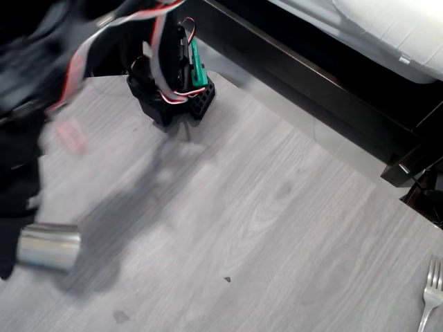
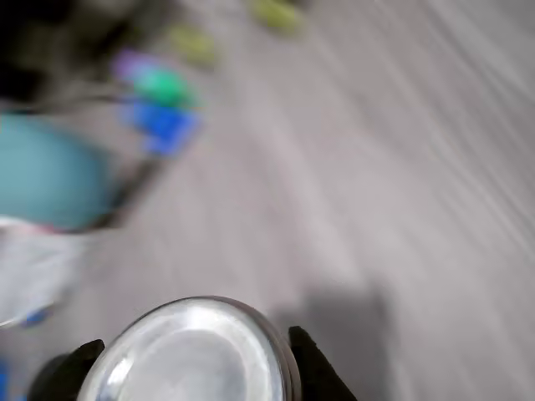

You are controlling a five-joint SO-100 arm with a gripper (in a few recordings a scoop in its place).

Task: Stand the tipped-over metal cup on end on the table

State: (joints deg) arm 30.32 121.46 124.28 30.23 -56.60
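Observation:
The metal cup is a shiny steel tumbler at the left edge of the overhead view. It lies sideways with its axis roughly level over the grey wood-grain table. My gripper, dark and blurred by motion, is shut on it from the left. In the wrist view the cup's round closed end fills the bottom of the frame. A black finger sits tight against each side of it, so my gripper has the cup in its hold. The arm's shadow falls on the table beside the cup.
The arm's base with its wires stands at the table's back left. A silver fork lies at the bottom right corner. A black furniture frame runs along the far edge. Blurred teal and blue-green shapes show in the wrist view.

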